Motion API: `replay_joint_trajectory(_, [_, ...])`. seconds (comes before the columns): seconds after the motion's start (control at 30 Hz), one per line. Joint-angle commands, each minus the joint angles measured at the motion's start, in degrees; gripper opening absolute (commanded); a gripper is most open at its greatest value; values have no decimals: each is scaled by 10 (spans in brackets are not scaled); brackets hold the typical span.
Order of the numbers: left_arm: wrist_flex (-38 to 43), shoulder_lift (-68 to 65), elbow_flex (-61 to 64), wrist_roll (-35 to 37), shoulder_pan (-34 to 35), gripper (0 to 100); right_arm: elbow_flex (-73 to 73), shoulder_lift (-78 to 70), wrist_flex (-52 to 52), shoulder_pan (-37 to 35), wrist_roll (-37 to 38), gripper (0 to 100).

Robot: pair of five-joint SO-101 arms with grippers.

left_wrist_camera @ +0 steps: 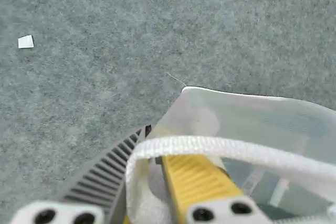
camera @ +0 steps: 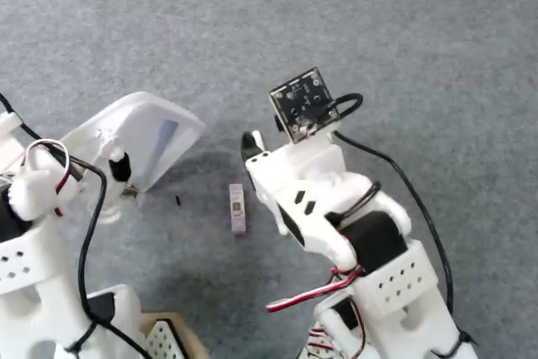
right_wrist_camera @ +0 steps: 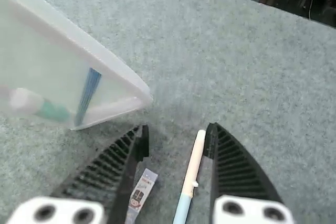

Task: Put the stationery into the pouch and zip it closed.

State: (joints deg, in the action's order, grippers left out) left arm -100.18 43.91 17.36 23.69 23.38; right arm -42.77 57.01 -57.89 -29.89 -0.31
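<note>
We are seeing the left claw (left_wrist_camera: pixel 155 145) clamping the rim of the translucent pouch (camera: pixel 139 145), which is holding a blue pen (right_wrist_camera: pixel 88 90) and a green-and-white stick (right_wrist_camera: pixel 39 106). The right claw (right_wrist_camera: pixel 176 129) is hanging with its jaws apart around a white pen (right_wrist_camera: pixel 191 166), near a small lilac stick (camera: pixel 238 208) lying on the open grey tabletop (camera: pixel 420 56).
</note>
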Motion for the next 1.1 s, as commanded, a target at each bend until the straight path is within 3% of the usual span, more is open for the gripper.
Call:
replay_joint_trajectory(0.0, [-6, 18, 2, -8, -15, 28, -36, 6, 36, 6, -6, 185])
replay_joint_trajectory(0.23, [-6, 88, 4, -8, -15, 28, -107, -102, 173, 7, -6, 184])
replay_joint_trajectory(0.63, [-6, 119, 5, -6, -15, 28, 145, -513, 176, 44, -121, 184])
replay_joint_trajectory(1.07, [-6, 118, 5, -6, -15, 28, 195, -636, 135, 45, -157, 184])
